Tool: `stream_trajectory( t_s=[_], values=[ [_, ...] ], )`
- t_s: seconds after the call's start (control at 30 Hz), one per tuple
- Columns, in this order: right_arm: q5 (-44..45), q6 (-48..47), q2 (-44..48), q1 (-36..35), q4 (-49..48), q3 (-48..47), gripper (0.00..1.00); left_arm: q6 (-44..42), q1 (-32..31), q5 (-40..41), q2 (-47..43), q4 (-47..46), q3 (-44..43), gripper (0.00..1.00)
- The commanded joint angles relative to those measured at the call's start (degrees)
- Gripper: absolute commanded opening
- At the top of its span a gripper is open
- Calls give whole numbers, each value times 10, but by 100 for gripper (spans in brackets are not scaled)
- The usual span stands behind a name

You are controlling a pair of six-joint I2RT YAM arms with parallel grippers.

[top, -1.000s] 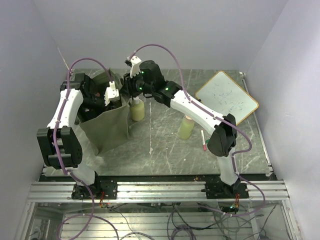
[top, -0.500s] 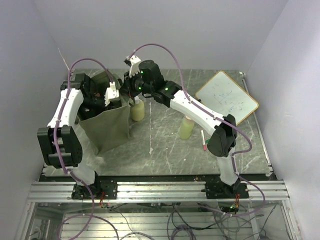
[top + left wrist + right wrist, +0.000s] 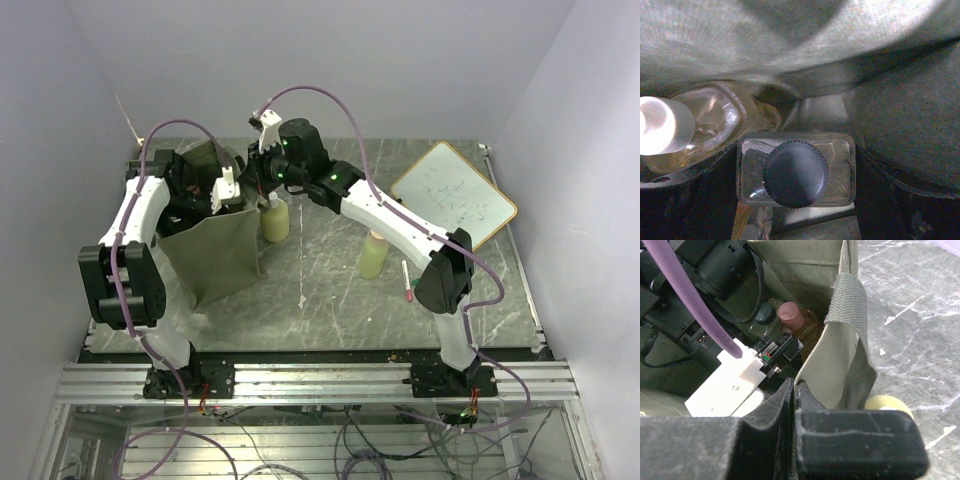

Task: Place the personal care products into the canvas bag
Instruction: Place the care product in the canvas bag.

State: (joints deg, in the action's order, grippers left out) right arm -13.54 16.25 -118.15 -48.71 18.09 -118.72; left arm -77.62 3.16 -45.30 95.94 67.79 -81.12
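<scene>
Jaws on right closed at canvas bag [image 3: 215, 255] rim, left jaws wide around black-capped bottle [image 3: 795, 172], hold unclear

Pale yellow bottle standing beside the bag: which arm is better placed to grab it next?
Right, probably: the right gripper, shut on the rim of the canvas bag, is just beside that bottle. The left gripper, open, is down inside the bag.

The grey-green marbled tabletop [image 3: 330, 300] carries an upright olive-green canvas bag [image 3: 215, 258] on the left. A pale yellow plastic bottle [image 3: 275, 221] stands just beside it. Right of centre are a second yellow-green bottle [image 3: 372, 259] and a red marker pen [image 3: 407, 281]. A white wood-framed whiteboard [image 3: 455, 195] lies far right.
</scene>
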Motion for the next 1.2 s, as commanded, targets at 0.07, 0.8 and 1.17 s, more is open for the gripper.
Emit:
stream_trajectory(
  t_s=[0.07,0.8,1.17],
  values=[
    [-2,-23,44,2,-55,11,0,26,-7,-67,0,-86,1,7],
    [18,-74,48,6,-50,35,23,82,-12,-74,-8,-157,44,30],
    [19,-86,63,15,-51,51,26,112,-15,-77,-26,-168,35,55]
  ],
)
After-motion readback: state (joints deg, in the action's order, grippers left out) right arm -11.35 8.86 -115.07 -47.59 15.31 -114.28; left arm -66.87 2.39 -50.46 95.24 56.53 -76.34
